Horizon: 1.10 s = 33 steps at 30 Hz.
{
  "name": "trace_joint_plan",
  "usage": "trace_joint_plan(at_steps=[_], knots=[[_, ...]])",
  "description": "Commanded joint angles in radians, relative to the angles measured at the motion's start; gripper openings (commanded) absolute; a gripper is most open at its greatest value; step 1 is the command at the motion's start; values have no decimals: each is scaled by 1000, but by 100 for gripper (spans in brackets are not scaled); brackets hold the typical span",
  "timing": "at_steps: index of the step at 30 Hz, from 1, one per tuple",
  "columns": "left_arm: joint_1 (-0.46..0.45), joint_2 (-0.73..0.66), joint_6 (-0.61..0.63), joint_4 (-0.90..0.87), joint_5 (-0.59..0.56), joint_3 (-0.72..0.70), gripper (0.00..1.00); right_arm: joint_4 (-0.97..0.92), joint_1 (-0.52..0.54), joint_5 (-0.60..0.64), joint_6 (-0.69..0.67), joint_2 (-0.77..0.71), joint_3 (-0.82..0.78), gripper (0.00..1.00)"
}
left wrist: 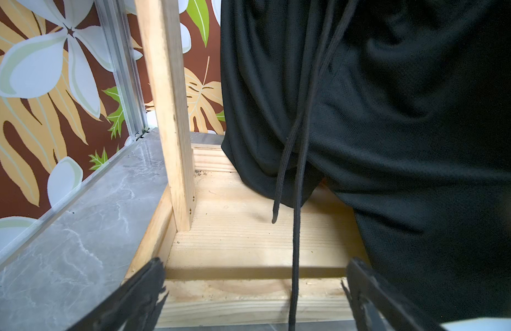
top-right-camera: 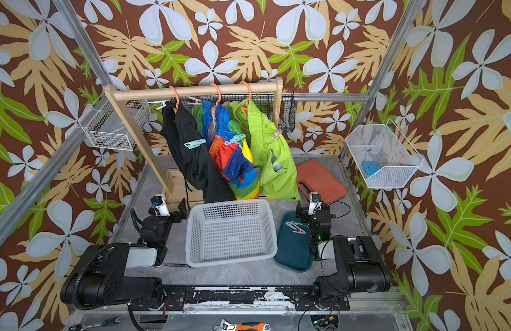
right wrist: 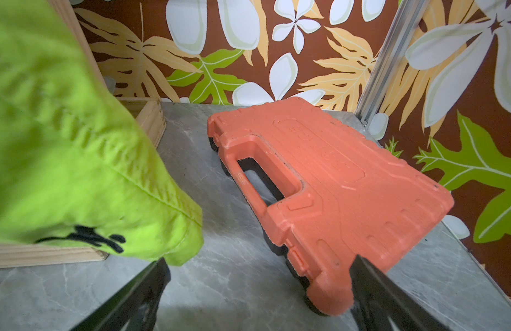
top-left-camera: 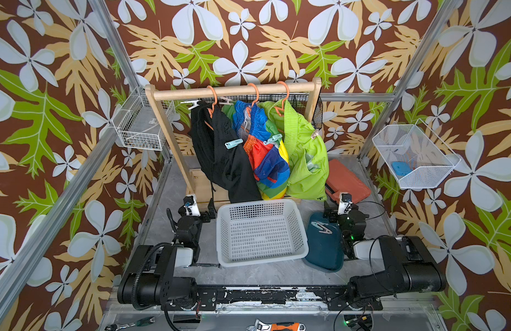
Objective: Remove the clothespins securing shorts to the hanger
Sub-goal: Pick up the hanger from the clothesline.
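Clothespins [top-left-camera: 234, 142] are pinching the shorts [top-left-camera: 303, 149] onto hangers [top-left-camera: 215, 99] at the tabletop's [top-left-camera: 248, 275] twelve o'clock so they cannot slip, while the left hand [left wrist: 255, 272] at nine and right hand [right wrist: 261, 265] at three are hovering, jaws apart, empty.

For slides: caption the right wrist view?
Open right hand facing the orange case, lime green shorts hanging alongside.

We count three shorts [top-left-camera: 219, 160], three orange hangers [top-left-camera: 212, 94], five clothespins [top-left-camera: 234, 142] at the wooden rack [top-left-camera: 234, 90], two on the teal tray [top-left-camera: 323, 252].
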Motion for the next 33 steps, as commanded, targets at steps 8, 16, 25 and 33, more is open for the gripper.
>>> trace_joint_plan(at_steps=[8, 16, 25, 33], knots=[[1, -1, -2, 49, -19, -5, 100, 18, 0, -3, 4, -1, 5, 100], [-4, -1, -6, 26, -47, 6, 100, 18, 0, -3, 4, -2, 3, 100], [-52, -168, -37, -133, -282, 22, 100, -483, 5, 148, 50, -136, 251, 100], [-208, -506, -210, -563, -705, 152, 100, -935, 13, 279, 321, -305, 523, 100]])
